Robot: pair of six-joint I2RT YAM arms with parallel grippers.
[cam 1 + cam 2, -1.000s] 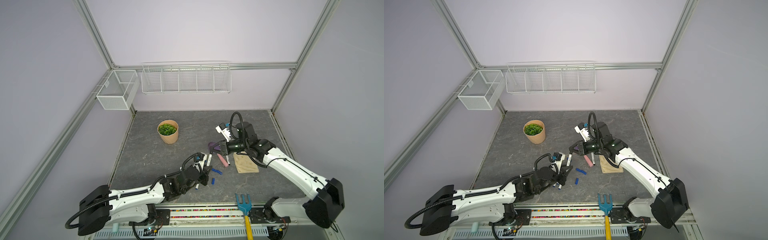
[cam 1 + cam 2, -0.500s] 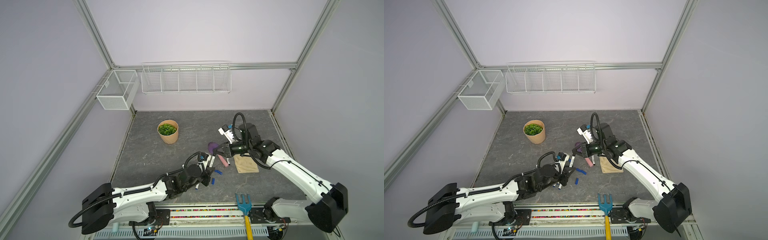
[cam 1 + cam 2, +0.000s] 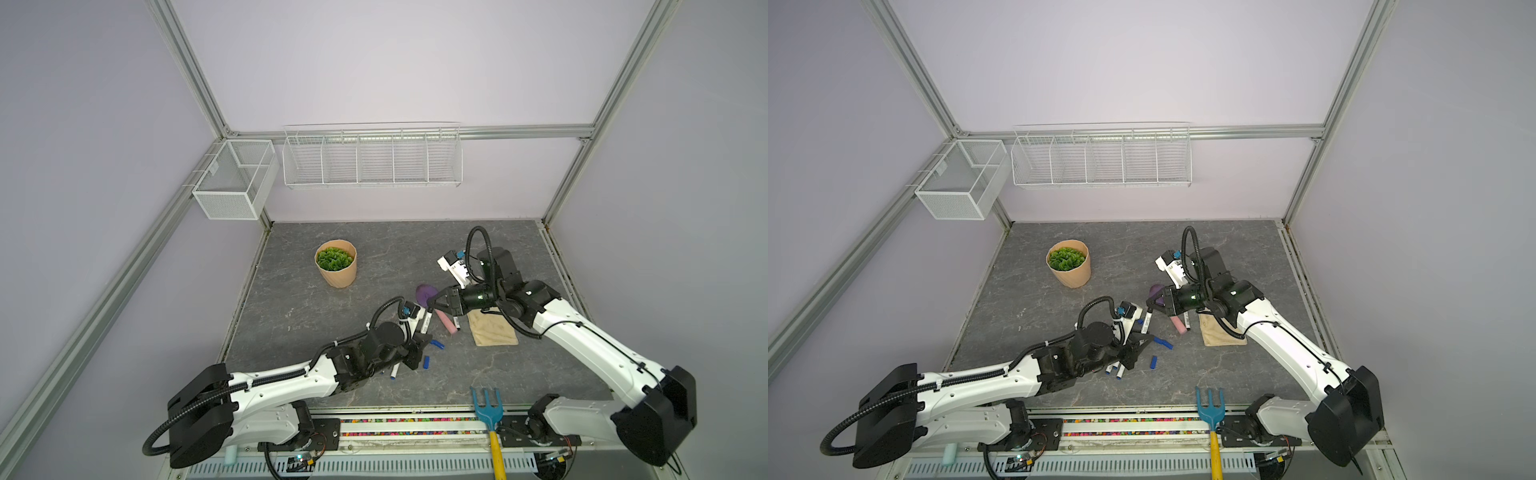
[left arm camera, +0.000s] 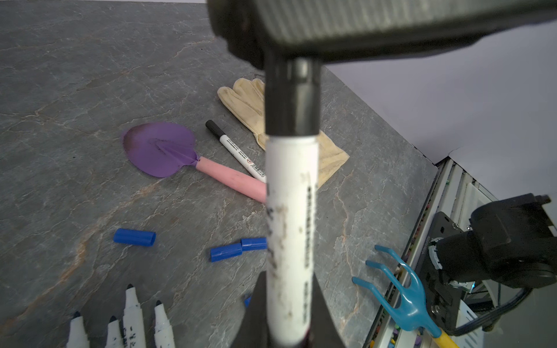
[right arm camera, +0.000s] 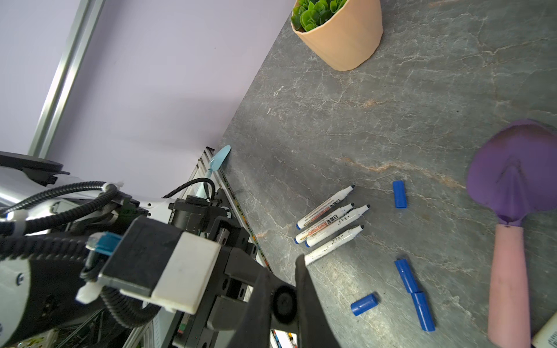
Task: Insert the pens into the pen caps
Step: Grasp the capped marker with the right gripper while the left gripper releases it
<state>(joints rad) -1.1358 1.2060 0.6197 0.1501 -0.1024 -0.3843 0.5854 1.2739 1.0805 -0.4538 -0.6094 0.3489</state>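
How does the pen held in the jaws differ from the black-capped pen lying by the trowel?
The held pen is off the table, gripped at both ends; the lying pen rests flat beside the trowel handle. The held pen's barrel is smudged; the lying pen's looks clean. Both have white barrels and black caps.

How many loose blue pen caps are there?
4 short blue plastic caps: two end to end, one between the white pens' tips and the purple trowel blade, one alone. None looks hidden.
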